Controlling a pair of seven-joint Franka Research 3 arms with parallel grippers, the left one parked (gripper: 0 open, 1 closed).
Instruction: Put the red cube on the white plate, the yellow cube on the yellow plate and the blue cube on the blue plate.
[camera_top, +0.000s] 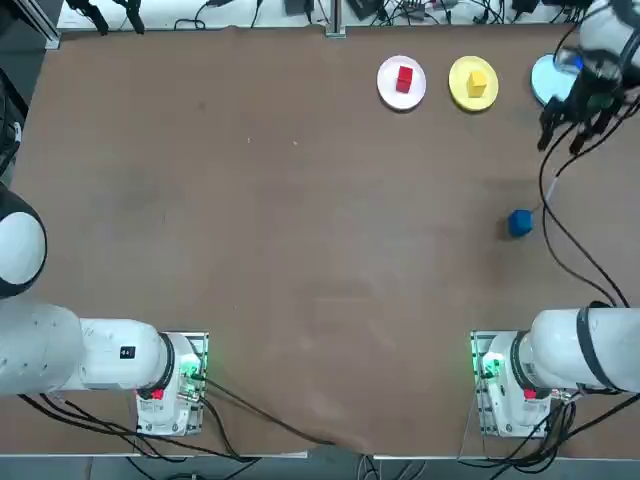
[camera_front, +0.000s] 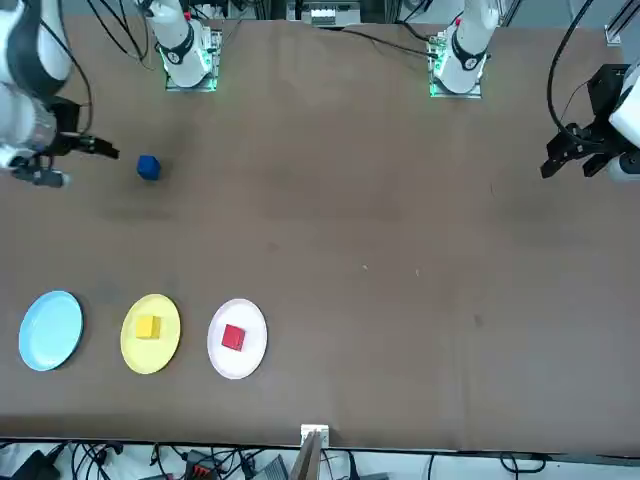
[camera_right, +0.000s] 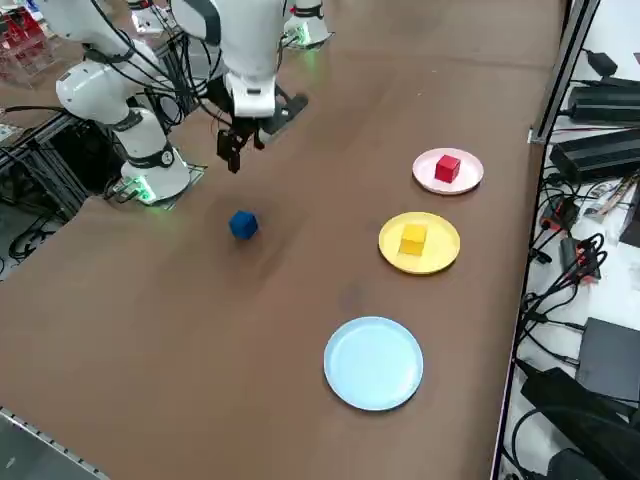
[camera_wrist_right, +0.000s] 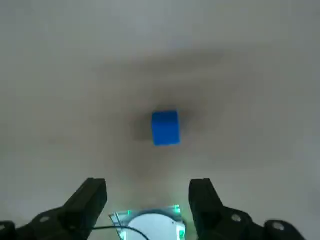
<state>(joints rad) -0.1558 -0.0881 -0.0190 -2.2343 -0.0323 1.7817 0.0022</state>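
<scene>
Going left to right in the overhead view, the red cube (camera_top: 404, 78) is sitting on the white plate (camera_top: 386, 88), and just beside it the yellow cube (camera_top: 476, 82) is sitting on the yellow plate (camera_top: 458, 75). Next in the row the blue plate (camera_top: 543, 79) is lying bare near the far right edge of the table (camera_top: 250, 230), partly hidden in that view by the right arm. The blue cube (camera_top: 519, 222) is resting alone on the tabletop, well apart from all three plates and nearer the robot's base. The right gripper (camera_right: 236, 152) is hanging above the table, up off the surface and clear of the blue cube, with its jaws spread wide and nothing between the fingers (camera_wrist_right: 90, 197); the wrist camera is looking down on the cube beyond them
</scene>
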